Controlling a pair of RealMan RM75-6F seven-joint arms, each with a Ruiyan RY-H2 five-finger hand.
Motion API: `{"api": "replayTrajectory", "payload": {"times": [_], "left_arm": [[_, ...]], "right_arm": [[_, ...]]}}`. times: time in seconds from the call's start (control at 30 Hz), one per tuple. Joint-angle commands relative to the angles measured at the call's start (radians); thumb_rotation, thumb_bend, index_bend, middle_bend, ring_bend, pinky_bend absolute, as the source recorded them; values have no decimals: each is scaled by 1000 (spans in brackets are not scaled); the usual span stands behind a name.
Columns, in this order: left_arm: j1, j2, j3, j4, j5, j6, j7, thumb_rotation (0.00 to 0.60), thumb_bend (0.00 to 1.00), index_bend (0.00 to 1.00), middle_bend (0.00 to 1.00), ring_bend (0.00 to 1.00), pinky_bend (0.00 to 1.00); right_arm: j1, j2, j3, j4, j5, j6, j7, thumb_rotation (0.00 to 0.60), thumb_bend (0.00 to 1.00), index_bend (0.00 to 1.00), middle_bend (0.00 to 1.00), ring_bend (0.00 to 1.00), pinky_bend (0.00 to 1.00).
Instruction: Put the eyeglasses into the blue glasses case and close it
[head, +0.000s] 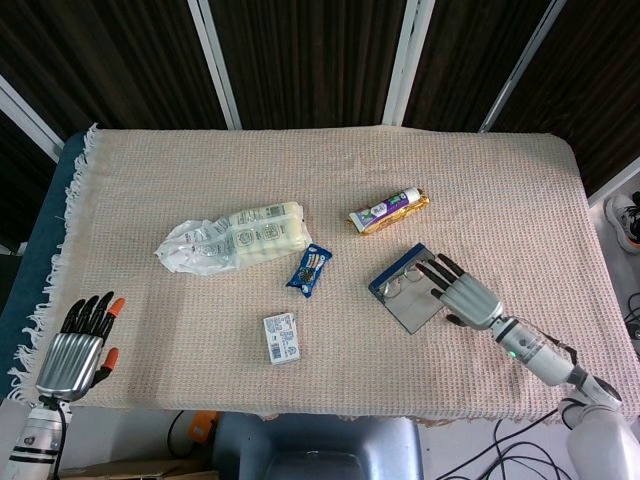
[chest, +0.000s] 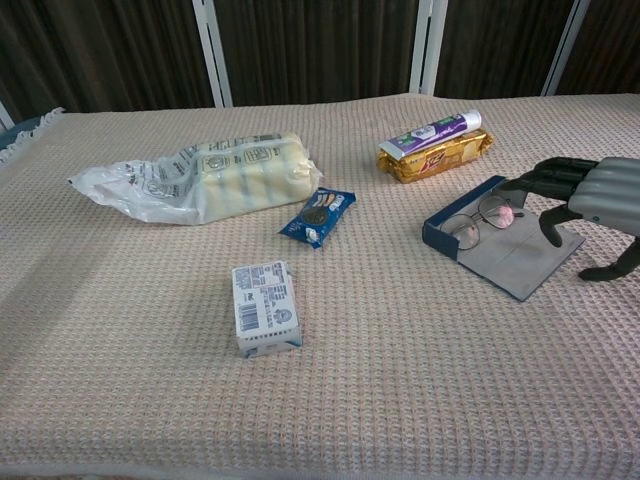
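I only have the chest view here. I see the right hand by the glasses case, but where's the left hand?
Observer: The head view shows the left hand by the near left corner of the cloth, fingers spread, holding nothing.
Operator: And from above, is the right hand over the case?
Observer: Yes. Seen from above, the right hand has its fingers over the right part of the open blue glasses case, pointing toward the eyeglasses.
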Motion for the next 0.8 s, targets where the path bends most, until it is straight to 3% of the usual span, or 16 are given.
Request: {"api": "replayTrajectory", "payload": {"times": [0.03, 0.5, 0.8], "left_arm": [[0, 0, -1, 0, -1, 0, -1, 600, 415, 0, 0, 23, 93], [3, -1, -2, 0, -1, 10, 4, 600, 415, 0, 0, 23, 92], [6, -2, -3, 1, -1, 18, 4, 600, 416, 0, 0, 23, 93]], "right_arm": [[3, -7, -2, 8, 0, -3, -1, 600, 335, 628, 93, 0, 0], [26, -35, 1, 15, 9, -19, -17, 600, 337, 623, 94, 0, 0], [33, -46, -1, 14, 13, -38, -23, 600, 422, 633, 98, 0, 0]]}}
